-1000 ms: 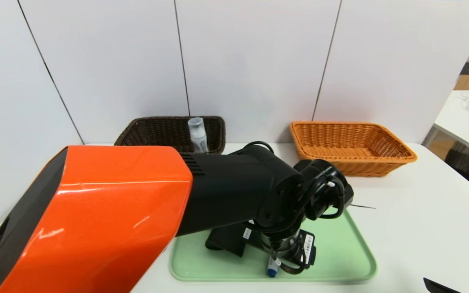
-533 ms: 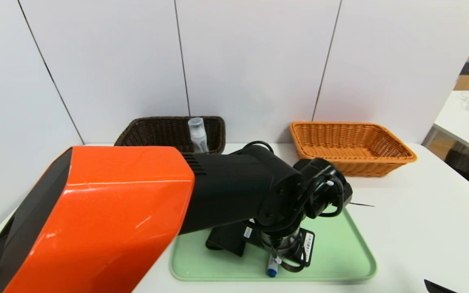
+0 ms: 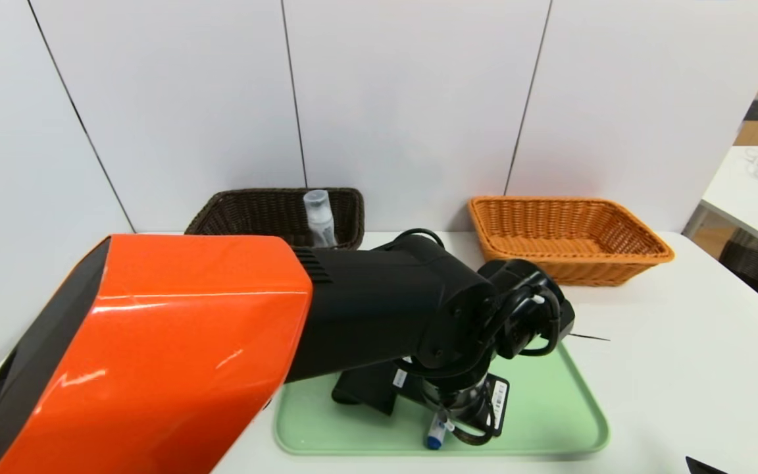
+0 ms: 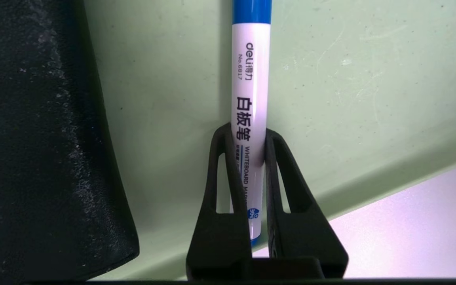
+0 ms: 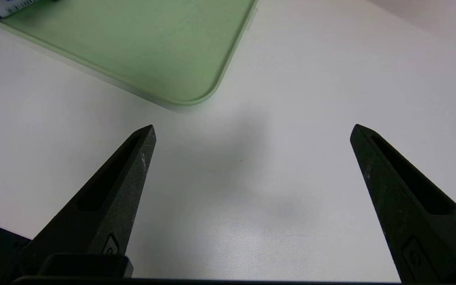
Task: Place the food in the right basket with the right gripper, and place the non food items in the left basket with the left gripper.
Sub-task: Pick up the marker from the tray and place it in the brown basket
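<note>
Glossy plastic marker (image 4: 250,99); matt tray (image 4: 164,79); woven wicker baskets (image 3: 570,237).

Even, bright overhead lighting in the head view, nothing blown out. Soft streak highlights on the glossy orange arm shell (image 3: 155,342), which sits too close to the lens and reads slightly soft. Wall panel seams lean outward toward the frame sides, so there's wide-angle distortion. Left wrist view: print on the whiteboard marker (image 4: 249,118) is crisp, with a thin shadow along one side on the green tray (image 4: 354,87); the white table (image 4: 410,229) picks up a pinkish tint. Right wrist view: diffuse grey shadow on the table ahead of the right gripper (image 5: 251,130), faint sheen nearer the lens, mild darkening toward the corners.
</note>
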